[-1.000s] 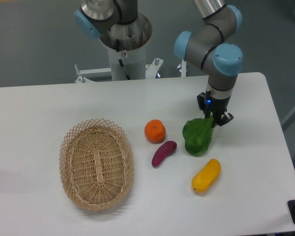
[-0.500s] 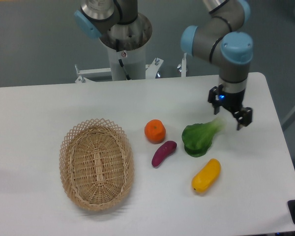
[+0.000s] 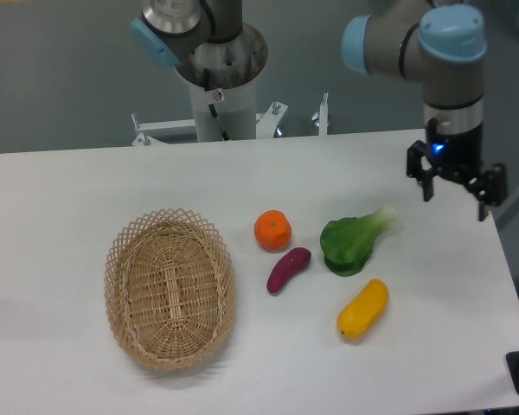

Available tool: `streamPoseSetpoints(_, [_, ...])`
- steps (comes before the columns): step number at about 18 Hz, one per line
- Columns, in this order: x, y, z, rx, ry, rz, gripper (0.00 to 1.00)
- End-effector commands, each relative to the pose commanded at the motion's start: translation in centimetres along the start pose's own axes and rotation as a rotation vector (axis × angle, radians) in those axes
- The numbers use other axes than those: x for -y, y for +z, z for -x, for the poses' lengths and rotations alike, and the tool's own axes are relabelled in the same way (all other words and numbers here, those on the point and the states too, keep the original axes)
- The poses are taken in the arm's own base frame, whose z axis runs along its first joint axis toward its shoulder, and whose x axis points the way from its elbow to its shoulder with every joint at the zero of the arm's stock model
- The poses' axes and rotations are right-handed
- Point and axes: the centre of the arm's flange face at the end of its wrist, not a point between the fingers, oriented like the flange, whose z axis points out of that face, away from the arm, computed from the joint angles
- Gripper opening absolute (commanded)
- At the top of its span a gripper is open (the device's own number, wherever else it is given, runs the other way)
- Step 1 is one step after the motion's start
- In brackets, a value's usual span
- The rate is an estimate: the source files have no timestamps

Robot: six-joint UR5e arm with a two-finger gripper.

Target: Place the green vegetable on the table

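Note:
The green vegetable (image 3: 353,243) lies on its side on the white table (image 3: 60,190), dark leaves toward the lower left and pale stalk pointing to the upper right. My gripper (image 3: 455,194) is open and empty. It hangs above the table's right side, up and to the right of the vegetable, well apart from it.
An orange fruit (image 3: 272,230) and a purple eggplant (image 3: 288,269) lie left of the green vegetable. A yellow oblong vegetable (image 3: 362,309) lies below it. An oval wicker basket (image 3: 169,288) stands at the left. The table's right edge is close under the gripper.
The gripper let go of the green vegetable, which dropped onto its side on the table. The open gripper then rose and moved to the right, away from it.

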Motion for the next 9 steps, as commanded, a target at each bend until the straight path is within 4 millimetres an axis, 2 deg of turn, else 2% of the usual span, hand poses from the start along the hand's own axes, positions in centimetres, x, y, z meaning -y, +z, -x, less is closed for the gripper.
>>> streamPoseSetpoints(5, [-0.4, -2.0, 1.8, -0.055, 0.018, 0.005, 1.0])
streamPoseSetpoints(9, [-2.6, -1.8, 2.1, -0.07, 0.022, -0.033, 1.0])
